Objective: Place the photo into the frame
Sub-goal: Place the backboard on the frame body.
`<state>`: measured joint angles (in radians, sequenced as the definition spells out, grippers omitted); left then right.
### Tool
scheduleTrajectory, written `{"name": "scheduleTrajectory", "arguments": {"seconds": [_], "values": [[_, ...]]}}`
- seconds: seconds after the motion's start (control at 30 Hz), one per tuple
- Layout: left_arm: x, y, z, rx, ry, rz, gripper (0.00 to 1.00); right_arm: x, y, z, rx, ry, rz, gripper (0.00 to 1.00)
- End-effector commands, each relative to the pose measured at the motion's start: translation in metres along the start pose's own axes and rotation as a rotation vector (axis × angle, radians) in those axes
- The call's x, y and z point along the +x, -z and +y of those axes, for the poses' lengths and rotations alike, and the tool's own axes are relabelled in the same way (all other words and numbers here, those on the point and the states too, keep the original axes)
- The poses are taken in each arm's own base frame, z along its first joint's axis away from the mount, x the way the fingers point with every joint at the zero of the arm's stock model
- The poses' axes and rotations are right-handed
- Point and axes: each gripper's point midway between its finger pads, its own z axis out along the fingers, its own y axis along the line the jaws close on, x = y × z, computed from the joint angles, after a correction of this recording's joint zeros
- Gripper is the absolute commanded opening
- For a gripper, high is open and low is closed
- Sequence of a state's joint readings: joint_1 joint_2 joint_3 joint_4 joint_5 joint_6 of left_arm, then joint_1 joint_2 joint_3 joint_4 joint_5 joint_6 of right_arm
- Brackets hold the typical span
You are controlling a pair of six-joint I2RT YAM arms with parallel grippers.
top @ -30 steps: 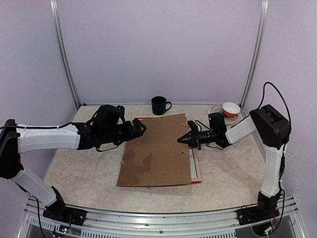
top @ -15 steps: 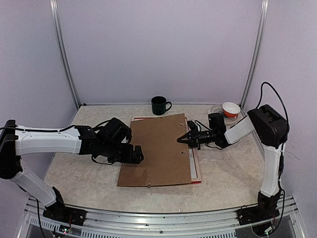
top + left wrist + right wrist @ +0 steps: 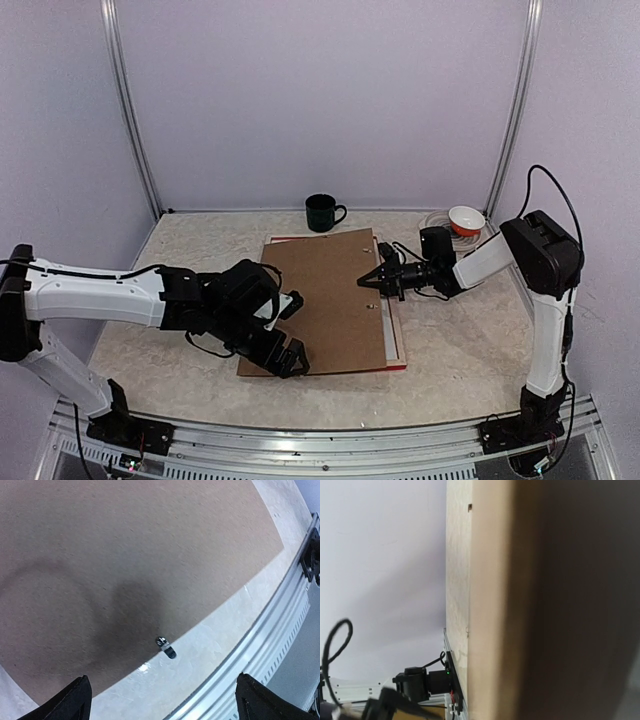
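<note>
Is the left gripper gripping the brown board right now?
No, the left gripper hangs open above the brown board's near edge, nothing between its fingers.

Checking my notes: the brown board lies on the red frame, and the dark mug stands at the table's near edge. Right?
No: the dark mug stands at the far edge of the table, as the top external view shows. Rest holds.
</note>
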<state>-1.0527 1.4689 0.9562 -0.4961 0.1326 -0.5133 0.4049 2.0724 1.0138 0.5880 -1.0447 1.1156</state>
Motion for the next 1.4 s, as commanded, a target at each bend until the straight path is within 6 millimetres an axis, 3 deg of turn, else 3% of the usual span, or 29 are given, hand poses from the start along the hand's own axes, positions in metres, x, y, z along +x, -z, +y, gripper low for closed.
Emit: {"name": "scheduleTrajectory", "arguments": {"seconds": [0.0, 0.3, 0.6, 1.23, 1.37], "values": [[0.015, 0.005, -0.034, 0.136, -0.093, 0.075, 0.99, -0.010, 0.005, -0.013, 0.024, 0.025, -0.042, 0.00], [0.016, 0.000, -0.051, 0.201, -0.119, 0.119, 0.99, -0.011, 0.006, -0.011, 0.025, 0.028, -0.046, 0.00], [0.023, -0.020, -0.058, 0.219, -0.149, 0.168, 0.99, -0.013, 0.006, -0.009, 0.024, 0.030, -0.050, 0.00], [0.003, -0.039, -0.069, 0.228, -0.170, 0.148, 0.99, -0.009, 0.007, -0.011, 0.033, 0.026, -0.052, 0.00], [-0.008, -0.028, -0.063, 0.184, -0.172, 0.098, 0.99, -0.009, 0.007, -0.012, 0.034, 0.023, -0.051, 0.00]]}}
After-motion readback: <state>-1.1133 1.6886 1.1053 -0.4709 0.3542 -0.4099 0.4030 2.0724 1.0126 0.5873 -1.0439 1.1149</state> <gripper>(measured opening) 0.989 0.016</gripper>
